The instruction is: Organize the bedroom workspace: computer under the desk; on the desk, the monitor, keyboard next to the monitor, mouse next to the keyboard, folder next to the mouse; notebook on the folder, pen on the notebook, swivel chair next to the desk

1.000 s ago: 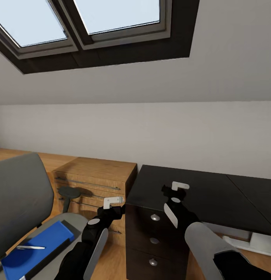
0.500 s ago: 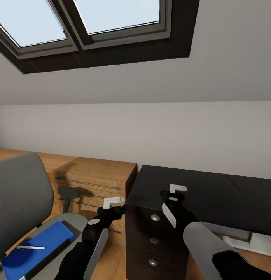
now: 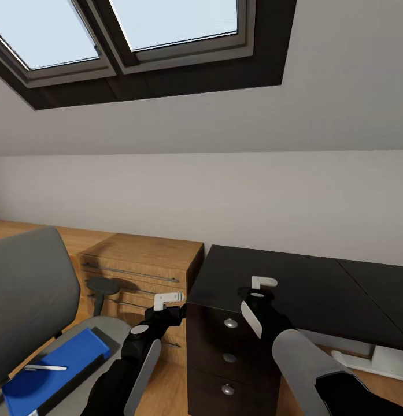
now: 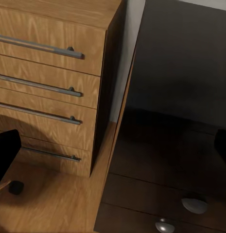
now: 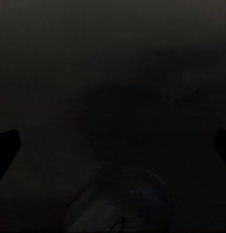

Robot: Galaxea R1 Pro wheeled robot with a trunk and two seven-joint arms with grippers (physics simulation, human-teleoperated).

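Glossy black desk (image 3: 305, 289) under spread right hand (image 5: 113, 145); bright blue folder (image 3: 51, 370) on grey swivel chair (image 3: 28, 289).

Nothing readable anywhere here, honestly. No lettering, numbers or logos on the flat bright blue folder (image 3: 48, 370), the glossy black desk top (image 3: 317, 294) or the light wooden drawer chest (image 3: 140, 257). All plain surfaces.

An attic room at home, set up for desk work: sloped white ceiling with skylights (image 3: 126, 34), wooden floor (image 3: 166, 393), light wooden drawer chest (image 3: 140, 271) against the wall, glossy black table (image 3: 305, 289) with drawers, grey swivel chair (image 3: 28, 294).
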